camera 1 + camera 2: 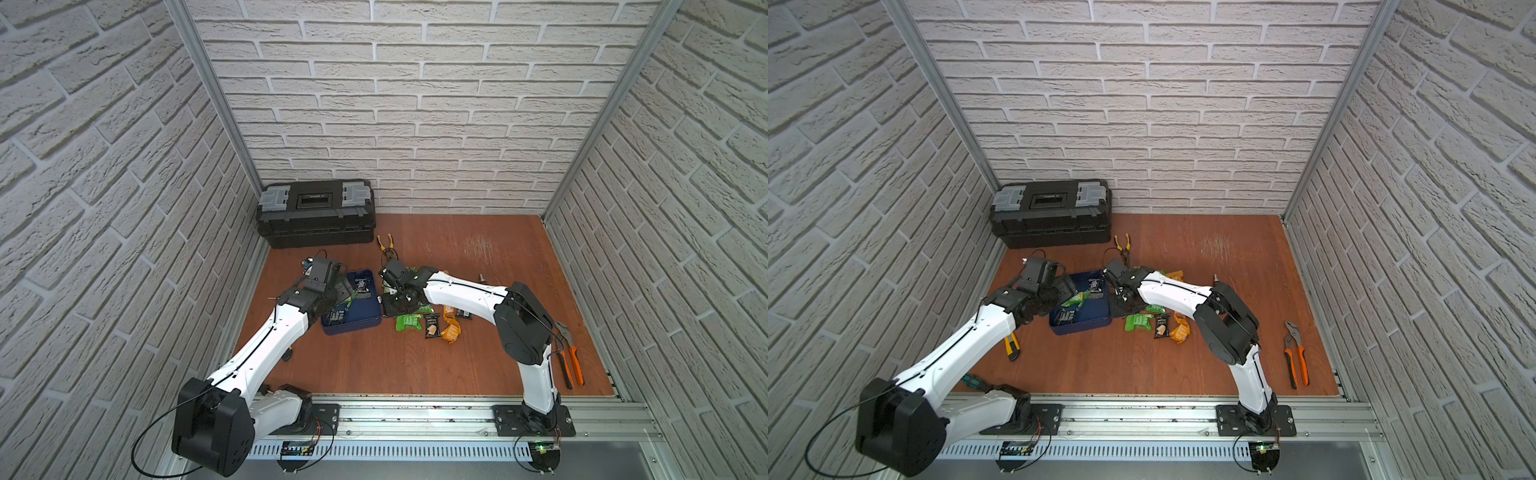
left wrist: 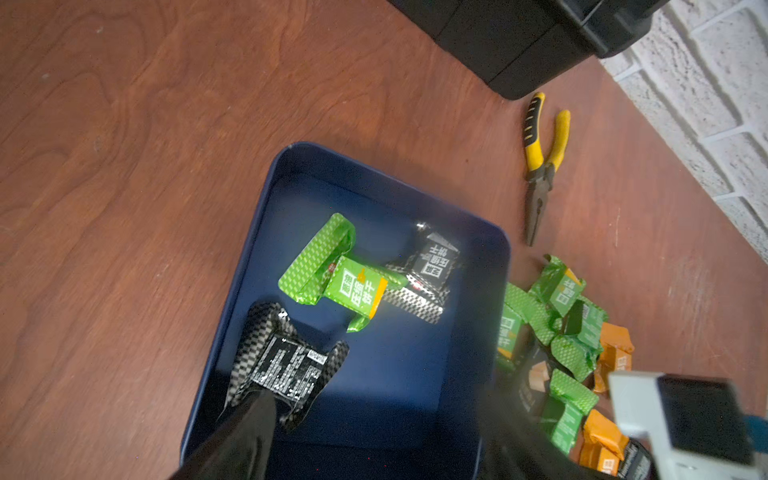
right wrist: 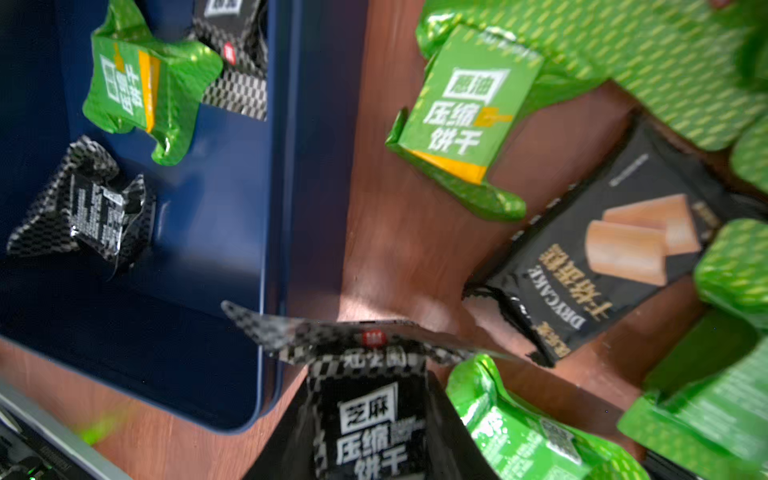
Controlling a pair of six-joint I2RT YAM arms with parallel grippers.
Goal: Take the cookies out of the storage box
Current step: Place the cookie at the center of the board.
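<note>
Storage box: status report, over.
Left gripper open over box. Right gripper shut on black packet at box edge. Three packets left inside. Nothing blocking.

the checkered black packet [image 3: 370,419], just outside the long wall of the storage box [image 3: 307,124], carries white print: 芝麻 in a frame with 压缩饼干 beneath. a small red seal above it is too blurred to read. on the table [image 3: 395,249] near that wall, the loose green packet [image 3: 465,112] reads 葱油 in a frame, then 压缩饼干. next to it the flat black packet [image 3: 602,253] says "drycake" in capitals beside gold chinese characters too blurred to be sure of. inside the box, the boxed green packet [image 2: 353,291] shows 压缩饼干. the boxed black packet [image 2: 438,266] touching it has turned white characters i cannot read surely. the fine print on the face-down black packet [image 2: 282,372] is too small to read.
</note>
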